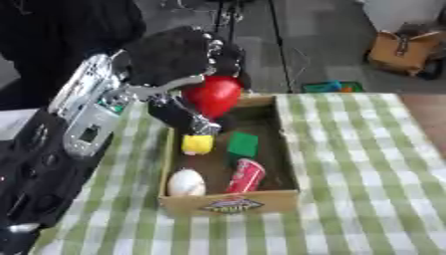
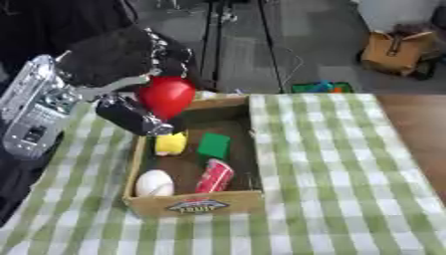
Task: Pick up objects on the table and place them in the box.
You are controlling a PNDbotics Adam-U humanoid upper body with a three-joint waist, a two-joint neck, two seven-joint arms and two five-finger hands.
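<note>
My left hand (image 1: 178, 57) hangs over the far left end of the cardboard box (image 1: 231, 204), fingers curled round a shiny red rounded object (image 1: 212, 95). The red object is held above the box's far end, touching nothing below. Inside the box lie a yellow block (image 1: 197, 144), a green block (image 1: 242, 144), a white egg-shaped ball (image 1: 185, 183) and a red can (image 1: 247, 176) on its side. My right hand shows in neither view.
The box stands on a green-and-white checked tablecloth (image 1: 366, 174). My silver and black left arm (image 1: 83, 114) fills the left side. Beyond the table's far edge are a brown bag (image 1: 400, 50) and a green item (image 1: 329, 86) on the floor.
</note>
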